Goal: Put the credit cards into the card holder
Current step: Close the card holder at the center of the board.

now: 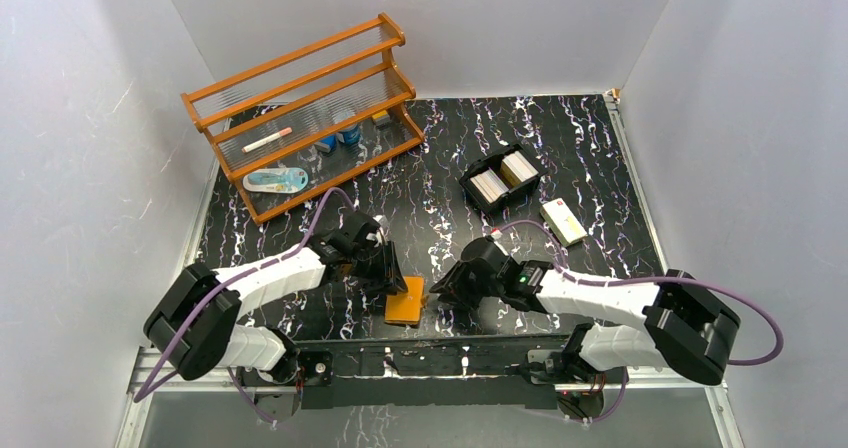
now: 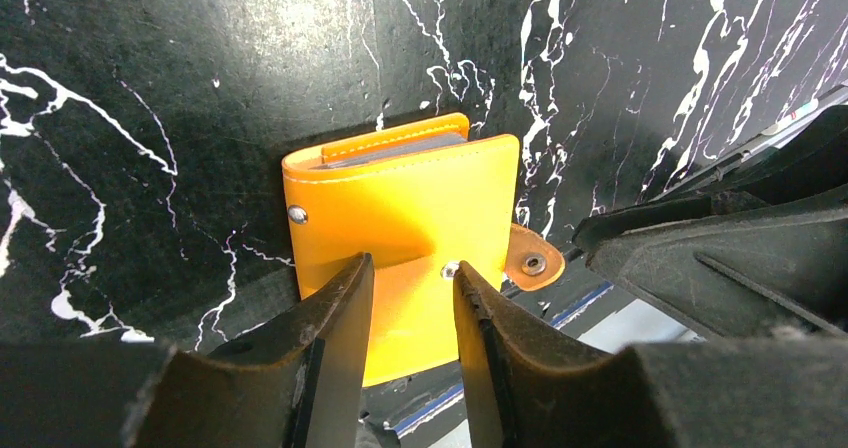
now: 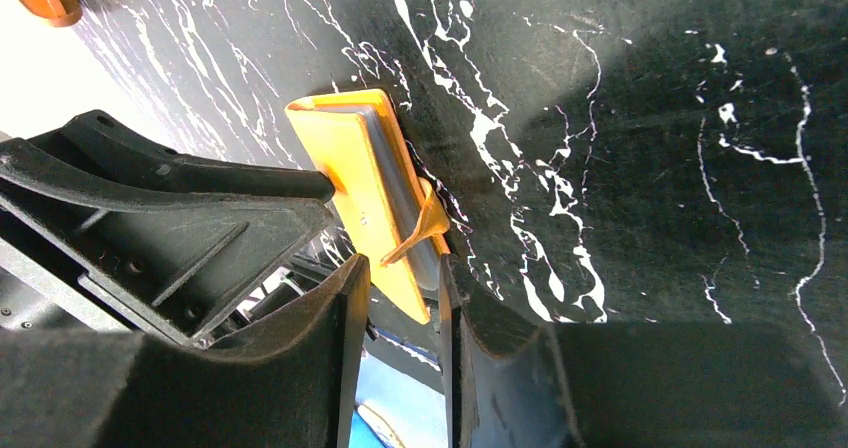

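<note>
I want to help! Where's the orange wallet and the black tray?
card holder [image 2: 400,198], left wrist view, on its front cover.
black tray [image 1: 468,180], top external view, on its left corner wall.

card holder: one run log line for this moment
card holder closed, snap tab undone | right gripper parted beside its end | left gripper parted over it | credit cards in black tray

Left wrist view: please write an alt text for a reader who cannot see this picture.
A closed orange card holder, its snap tab undone, is seen against a black marbled table. The left gripper is in front of its near edge, its two black fingers slightly apart.
</note>
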Tool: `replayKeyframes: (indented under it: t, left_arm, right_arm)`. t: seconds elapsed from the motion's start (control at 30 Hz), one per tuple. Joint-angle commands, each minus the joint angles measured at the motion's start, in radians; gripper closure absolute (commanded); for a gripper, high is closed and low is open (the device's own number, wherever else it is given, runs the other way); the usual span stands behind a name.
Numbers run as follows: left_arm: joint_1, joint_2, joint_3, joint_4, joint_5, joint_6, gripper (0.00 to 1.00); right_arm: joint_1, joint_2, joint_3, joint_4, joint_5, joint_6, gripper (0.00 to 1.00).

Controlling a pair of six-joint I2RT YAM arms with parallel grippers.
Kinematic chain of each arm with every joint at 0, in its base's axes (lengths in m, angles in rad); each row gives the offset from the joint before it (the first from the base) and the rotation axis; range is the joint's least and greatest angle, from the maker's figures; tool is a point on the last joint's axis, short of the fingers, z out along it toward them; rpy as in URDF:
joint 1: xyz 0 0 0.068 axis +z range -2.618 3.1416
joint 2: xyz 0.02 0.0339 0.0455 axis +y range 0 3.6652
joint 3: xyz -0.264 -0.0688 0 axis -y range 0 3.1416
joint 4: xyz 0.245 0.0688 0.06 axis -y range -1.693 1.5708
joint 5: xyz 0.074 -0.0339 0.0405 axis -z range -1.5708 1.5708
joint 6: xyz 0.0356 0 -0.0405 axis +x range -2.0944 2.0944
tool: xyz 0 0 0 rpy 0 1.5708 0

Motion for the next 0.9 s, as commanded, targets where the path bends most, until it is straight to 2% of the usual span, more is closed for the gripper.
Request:
replayKeyframes:
  t: [0.0,0.2,0.37,0.6,0.8,0.87]
  left_arm:
    - [-0.004,0.021,-0.024,0.021,-0.014,0.002,0.66]
    - [-0.007,0.036,-0.039,0.035,-0.029,0.005,0.67]
    - [-0.009,0.025,-0.045,0.014,-0.071,0.011,0.67]
    - [-0.013,0.030,-0.051,-0.010,-0.119,0.020,0.68]
    - [-0.015,0.036,-0.054,-0.010,-0.134,0.022,0.69]
    - [-0.015,0.036,-0.057,-0.011,-0.140,0.022,0.69]
  right_arm:
    - [0.010,0.025,0.047,0.038,-0.014,0.023,0.61]
    - [0.009,0.052,0.047,0.065,-0.024,0.017,0.61]
    - [0.012,0.078,0.047,0.102,-0.023,-0.042,0.70]
    - [0.012,0.124,0.096,0.082,-0.046,-0.145,0.74]
    - [0.018,0.150,0.116,0.074,-0.076,-0.204,0.97]
    - [0.022,0.151,0.130,0.053,-0.076,-0.241,1.00]
